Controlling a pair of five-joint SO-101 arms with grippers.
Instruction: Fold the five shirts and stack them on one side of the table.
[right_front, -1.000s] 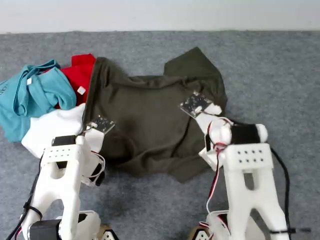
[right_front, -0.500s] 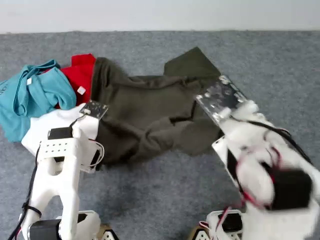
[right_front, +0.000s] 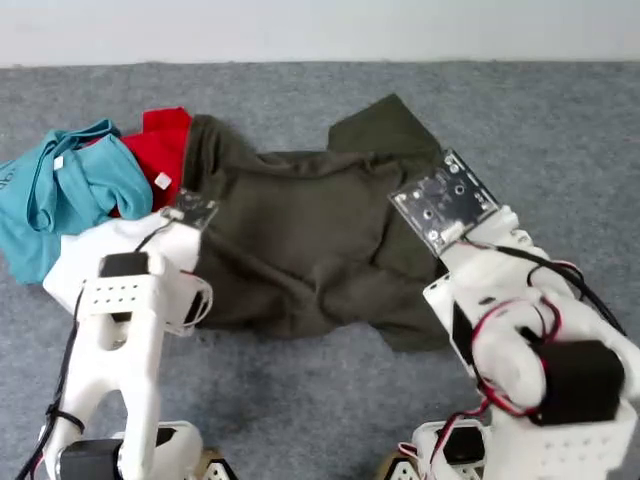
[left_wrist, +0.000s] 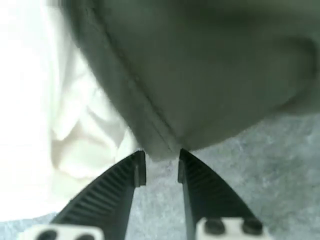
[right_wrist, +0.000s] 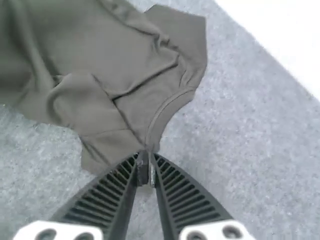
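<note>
- Four shirts could be counted on the table: olive shirt, teal shirt, red shirt, white shirt. A fifth could not be made out.
- Olive shirt lay mid-table, roughly spread out but rumpled, with creases and a lower corner turned over. Its left edge overlapped the red and white shirts.
- Teal, red and white shirts sat bunched in a heap at the left of the table. None was folded, and there was no stack.
- Right jaws were closed down to a sliver on the olive shirt's neckline, at its right side.
- Left jaws stood narrowly apart at the olive shirt's left hem, just beside the white shirt. The cloth reached the tips but did not look clamped.
- Judgement: task at an early stage, with the first shirt being laid flat for folding. All folds and the stacking remained to be done.
</note>
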